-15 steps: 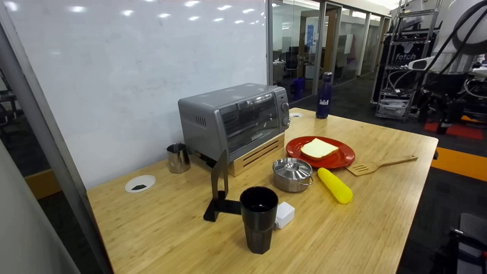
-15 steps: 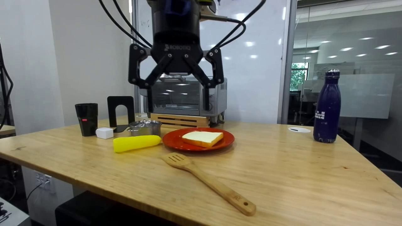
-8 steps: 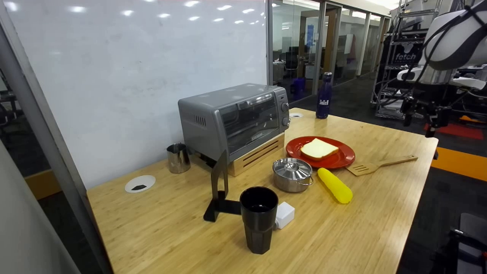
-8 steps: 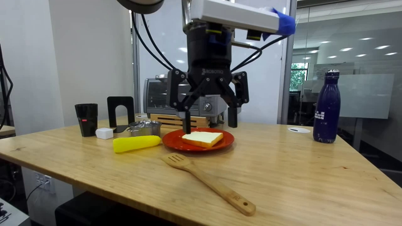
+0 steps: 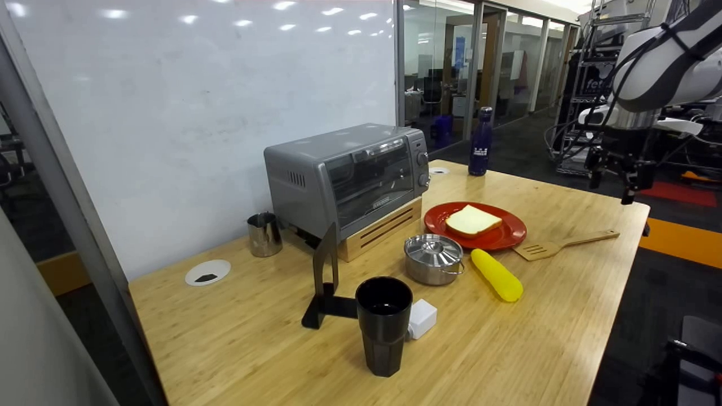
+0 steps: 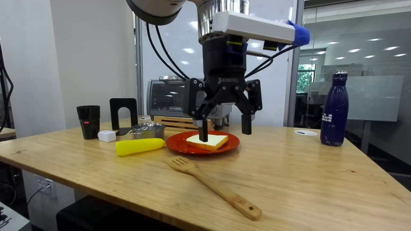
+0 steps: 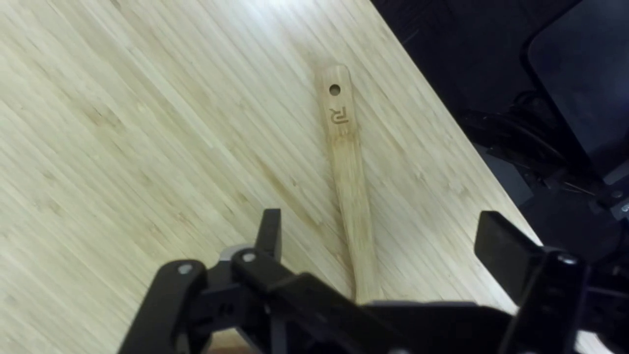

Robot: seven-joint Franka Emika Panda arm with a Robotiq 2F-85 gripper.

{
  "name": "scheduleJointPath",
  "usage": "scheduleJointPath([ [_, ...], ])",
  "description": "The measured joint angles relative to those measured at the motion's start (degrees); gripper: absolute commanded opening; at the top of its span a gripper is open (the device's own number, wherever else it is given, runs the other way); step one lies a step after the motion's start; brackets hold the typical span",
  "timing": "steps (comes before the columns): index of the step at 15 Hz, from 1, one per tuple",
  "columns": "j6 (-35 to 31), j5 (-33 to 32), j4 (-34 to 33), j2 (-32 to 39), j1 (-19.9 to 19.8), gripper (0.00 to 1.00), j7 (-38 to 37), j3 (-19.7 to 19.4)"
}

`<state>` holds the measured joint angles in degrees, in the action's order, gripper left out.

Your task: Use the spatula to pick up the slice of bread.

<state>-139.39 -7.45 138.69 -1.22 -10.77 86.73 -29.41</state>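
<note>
The wooden spatula lies flat on the table in both exterior views, its slotted blade near the plate and its handle towards the table edge. The pale slice of bread lies on the round red plate; the bread also shows in an exterior view. My gripper is open and empty, pointing down above the table. In the wrist view, the spatula handle runs between the open fingers of the gripper, below them and not touched. The blade is hidden there by the gripper.
A yellow cylinder-like object and a lidded metal pot stand near the plate. A toaster oven stands behind. A blue bottle stands at the far side. The table edge runs close beside the handle.
My open gripper has come down and moved to the right in one exterior view, and leftward over the table near the spatula handle in the other. The spatula, bread and plate have not moved.
</note>
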Motion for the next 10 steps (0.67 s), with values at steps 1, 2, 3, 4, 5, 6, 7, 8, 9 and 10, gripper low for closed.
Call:
scheduleJointPath([
  [1,0.0,0.0,0.0,0.0,0.0,1.00,0.0,0.0],
  [2,0.0,0.0,0.0,0.0,0.0,1.00,0.0,0.0],
  [3,0.0,0.0,0.0,0.0,0.0,1.00,0.0,0.0],
  [4,0.0,0.0,0.0,0.0,0.0,1.00,0.0,0.0],
  [5,0.0,0.0,0.0,0.0,0.0,1.00,0.0,0.0],
  [6,0.0,0.0,0.0,0.0,0.0,1.00,0.0,0.0],
  [7,0.0,0.0,0.0,0.0,-0.4,1.00,-0.1,0.4],
  [8,0.1,0.0,0.0,0.0,-1.0,1.00,-0.3,1.2],
  [9,0.1,0.1,0.0,0.1,-1.6,1.00,-0.4,2.0],
  [10,0.0,0.1,0.1,0.2,-2.0,1.00,-0.5,2.6],
])
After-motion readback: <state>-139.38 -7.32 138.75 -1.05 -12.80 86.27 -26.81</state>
